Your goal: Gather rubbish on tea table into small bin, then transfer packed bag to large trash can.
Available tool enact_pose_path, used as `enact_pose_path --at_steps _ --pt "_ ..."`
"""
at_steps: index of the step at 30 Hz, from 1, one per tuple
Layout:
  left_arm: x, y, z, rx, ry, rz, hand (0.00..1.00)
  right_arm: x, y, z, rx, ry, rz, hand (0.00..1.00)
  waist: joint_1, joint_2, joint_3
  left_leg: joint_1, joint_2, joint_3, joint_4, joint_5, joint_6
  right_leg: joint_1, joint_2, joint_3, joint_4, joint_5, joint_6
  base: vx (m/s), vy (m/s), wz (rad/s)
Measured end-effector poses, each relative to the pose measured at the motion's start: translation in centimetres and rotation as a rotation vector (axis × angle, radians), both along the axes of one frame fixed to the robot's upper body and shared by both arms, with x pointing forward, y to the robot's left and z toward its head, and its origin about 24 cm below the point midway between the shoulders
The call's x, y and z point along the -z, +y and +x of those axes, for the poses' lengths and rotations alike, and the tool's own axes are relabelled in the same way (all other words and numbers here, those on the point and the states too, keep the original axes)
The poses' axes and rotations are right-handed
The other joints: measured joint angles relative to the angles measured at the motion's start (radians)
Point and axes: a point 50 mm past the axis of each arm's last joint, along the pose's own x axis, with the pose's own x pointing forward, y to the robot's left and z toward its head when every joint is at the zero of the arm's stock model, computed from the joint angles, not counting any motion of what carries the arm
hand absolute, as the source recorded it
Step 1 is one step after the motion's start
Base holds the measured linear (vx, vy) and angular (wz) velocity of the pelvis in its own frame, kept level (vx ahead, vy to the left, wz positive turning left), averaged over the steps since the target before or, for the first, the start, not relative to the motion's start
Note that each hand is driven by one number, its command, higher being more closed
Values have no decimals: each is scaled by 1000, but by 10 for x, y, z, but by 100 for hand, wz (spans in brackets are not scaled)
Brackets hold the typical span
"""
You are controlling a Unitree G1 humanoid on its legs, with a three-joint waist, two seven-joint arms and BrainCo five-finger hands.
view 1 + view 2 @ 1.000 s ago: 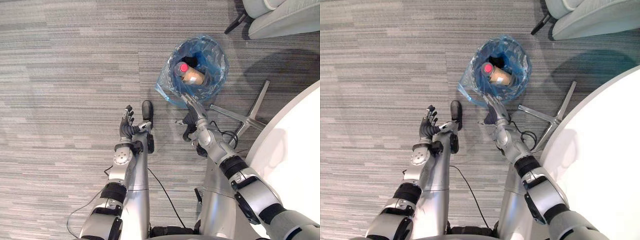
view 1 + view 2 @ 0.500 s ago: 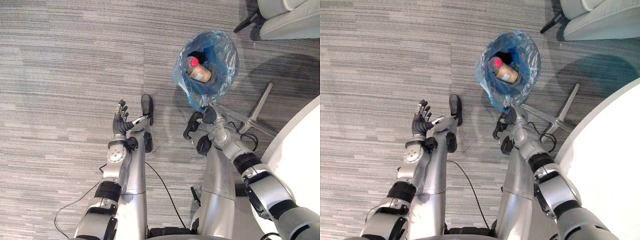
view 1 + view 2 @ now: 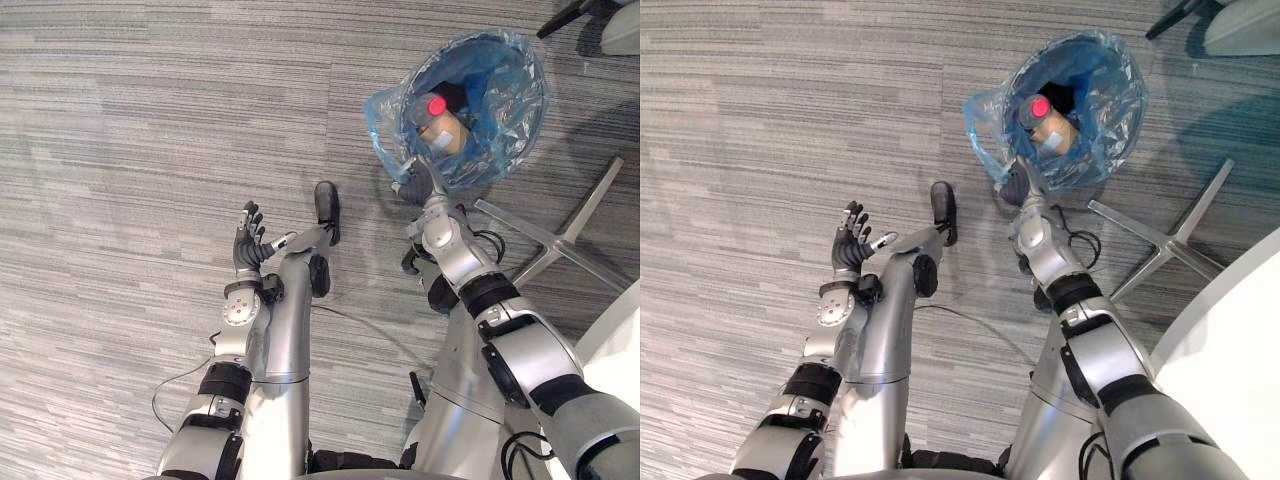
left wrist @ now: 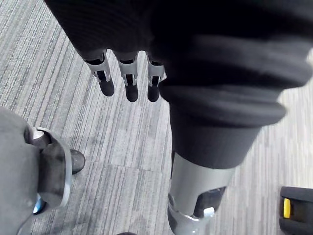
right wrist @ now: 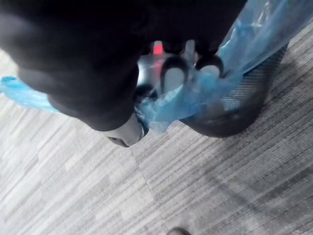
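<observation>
- Rubbish looks to be in: a bottle (image 3: 443, 122) with a red cap lies inside the blue bag (image 3: 512, 80) that lines the small bin (image 5: 234, 113) on the floor (image 3: 150, 120). So I judge gathering done and the bag-lifting step in hand.
- The right robot hand (image 3: 418, 184) is on the bin's near rim. Its fingers (image 5: 169, 74) curl over the bag's edge, with blue plastic bunched under them. That reads as a hold on the liner.
- The next move likely calls for drawing the liner up and out of the mesh bin. With one side gripped, the mouth could sag and tip the bottle, so the far rim may need gathering too.
- The right arm stretches forward and down to the rim.
- The left robot hand (image 3: 247, 238) hangs over bare floor, well apart from the bin. Its fingers are straight and spread, holding nothing.
- The white counter (image 3: 1240, 330) edges in at the right, apart from the bin.
</observation>
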Motion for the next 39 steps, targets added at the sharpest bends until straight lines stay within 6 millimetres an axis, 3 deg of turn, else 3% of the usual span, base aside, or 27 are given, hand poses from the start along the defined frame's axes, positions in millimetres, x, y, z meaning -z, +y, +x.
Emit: enact_pose_path --at_steps 5,12,20,25,32,35,39 --pt "3 0 0 -4 21 -7 0 -2 15 -10 -58 -40 92 100 -23 -1 -1 36 10 0 -8 -5 -6 34 9 -4 -4 -9 1 -66 -1 -2" --pt "13 -4 -6 -3 58 -14 0 8 38 -32 -159 -44 377 100 -43 -6 -3 137 18 1 -80 11 -29 126 27 -16 -58 -3 -5 -66 -19 -2" --pt "25 -6 -14 6 111 1 0 6 39 -50 -228 -74 670 100 -52 -8 -4 274 25 1 -123 19 -33 261 49 -23 -112 1 -8 -15 -33 -4" --pt "45 -9 -34 28 173 29 0 15 49 -71 -296 -65 845 100 -54 -48 -26 437 23 10 -191 14 -41 421 58 -31 -182 1 -7 23 -39 -2" --pt "76 -13 -62 67 295 38 0 31 48 -97 -308 -51 926 100 -54 -85 -55 666 11 31 -304 12 -45 646 69 -36 -302 13 13 64 -40 -1" --pt "90 -13 -78 72 353 39 0 49 46 -113 -287 5 936 100 -59 -89 -125 737 11 43 -351 11 -46 720 80 -39 -366 22 25 118 -16 -8" --pt "103 -15 -95 81 410 49 0 56 47 -128 -311 29 944 100 -78 -93 -195 838 12 61 -410 6 -46 823 95 -44 -448 32 38 155 -3 -10"
